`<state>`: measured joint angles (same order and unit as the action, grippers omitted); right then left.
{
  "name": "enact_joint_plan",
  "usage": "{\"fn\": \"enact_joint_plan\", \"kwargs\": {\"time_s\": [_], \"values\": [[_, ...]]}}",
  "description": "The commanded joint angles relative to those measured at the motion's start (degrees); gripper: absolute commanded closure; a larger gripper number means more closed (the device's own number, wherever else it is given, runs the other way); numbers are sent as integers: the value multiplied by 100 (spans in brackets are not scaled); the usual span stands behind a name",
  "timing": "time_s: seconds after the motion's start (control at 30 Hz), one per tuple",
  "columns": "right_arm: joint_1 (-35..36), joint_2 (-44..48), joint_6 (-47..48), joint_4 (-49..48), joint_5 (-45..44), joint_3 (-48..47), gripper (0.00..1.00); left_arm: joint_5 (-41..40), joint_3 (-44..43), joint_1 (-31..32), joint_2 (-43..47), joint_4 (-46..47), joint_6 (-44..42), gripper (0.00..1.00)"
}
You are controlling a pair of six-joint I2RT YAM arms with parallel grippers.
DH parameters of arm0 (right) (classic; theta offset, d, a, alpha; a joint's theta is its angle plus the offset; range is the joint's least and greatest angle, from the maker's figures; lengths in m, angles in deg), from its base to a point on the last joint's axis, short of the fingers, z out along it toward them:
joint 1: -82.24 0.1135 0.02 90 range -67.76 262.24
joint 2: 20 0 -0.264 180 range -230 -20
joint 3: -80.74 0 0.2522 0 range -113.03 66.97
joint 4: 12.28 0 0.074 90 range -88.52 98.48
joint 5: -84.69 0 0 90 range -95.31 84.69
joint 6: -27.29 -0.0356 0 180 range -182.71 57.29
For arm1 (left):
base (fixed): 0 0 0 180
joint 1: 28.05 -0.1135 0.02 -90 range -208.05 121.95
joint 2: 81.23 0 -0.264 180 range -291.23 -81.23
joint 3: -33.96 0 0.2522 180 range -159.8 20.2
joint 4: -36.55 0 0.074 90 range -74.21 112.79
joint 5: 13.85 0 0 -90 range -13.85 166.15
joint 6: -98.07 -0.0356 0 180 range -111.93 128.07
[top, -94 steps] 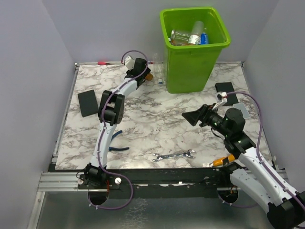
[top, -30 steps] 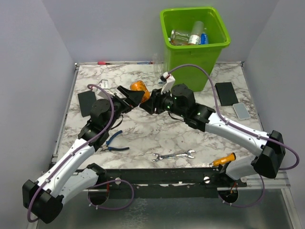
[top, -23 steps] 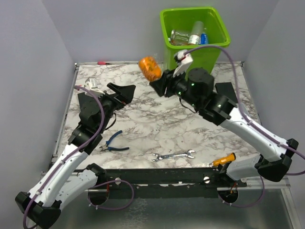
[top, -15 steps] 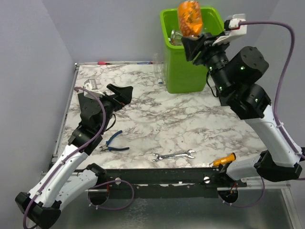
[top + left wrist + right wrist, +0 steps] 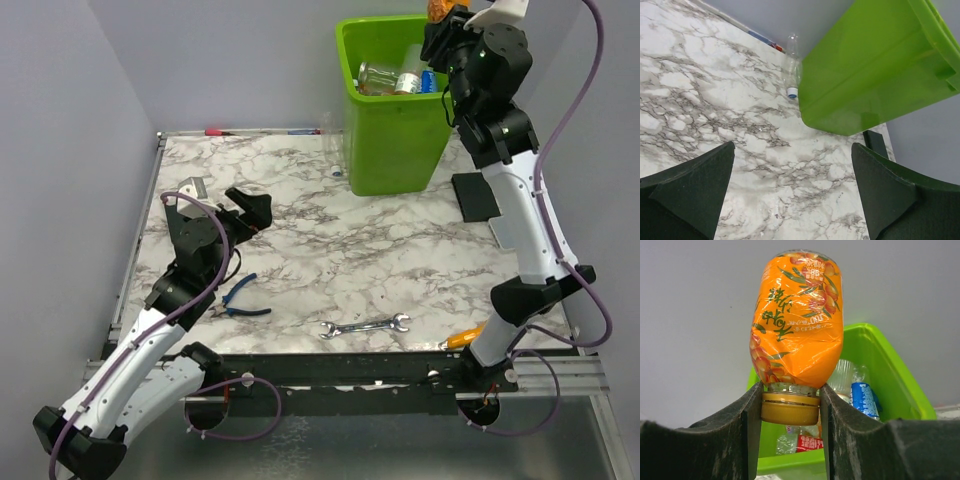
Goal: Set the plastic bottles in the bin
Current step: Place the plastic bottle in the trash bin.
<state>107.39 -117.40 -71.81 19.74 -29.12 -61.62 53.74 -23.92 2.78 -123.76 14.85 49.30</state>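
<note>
My right gripper is shut on the neck and gold cap of an orange plastic bottle, which points away from the jaws. In the top view that gripper and the orange bottle are high above the right rim of the lime-green bin. Several bottles lie inside the bin. A clear bottle lies on the table against the bin's left wall. My left gripper hangs open and empty over the left of the table, facing the bin.
A silver wrench and an orange-handled screwdriver lie near the front edge. Blue-handled pliers lie by the left arm. A black pad sits right of the bin and a red pen lies along the back edge.
My right arm has swung up and right, carrying the orange bottle from over the table's middle to above the bin. The left arm has risen, drawn well back and opened wider.
</note>
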Motion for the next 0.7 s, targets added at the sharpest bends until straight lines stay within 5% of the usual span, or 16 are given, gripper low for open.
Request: {"fn": "enact_joint_plan", "kwargs": {"time_s": [0.0, 0.2, 0.23, 0.3, 0.43, 0.67], "values": [[-207, -180, -210, -471, 586, 145, 100, -219, 160, 2, 8, -108, -230, 1], [-279, -863, -317, -224, 1029, -136, 100, -136, 333, 2, 35, -214, -195, 1], [-290, -968, -380, -86, 1145, -296, 85, -151, 355, 0, 47, -239, -195, 1], [-299, -1085, -466, 84, 1253, -487, 39, -201, 376, 2, 77, -273, -226, 1], [-300, -1082, -580, 130, 1192, -665, 5, -338, 383, 2, 17, -288, -291, 1], [-293, -209, -1140, 20, 1586, -148, 0, -492, 57, 2, -878, -26, -274, 1]]}}
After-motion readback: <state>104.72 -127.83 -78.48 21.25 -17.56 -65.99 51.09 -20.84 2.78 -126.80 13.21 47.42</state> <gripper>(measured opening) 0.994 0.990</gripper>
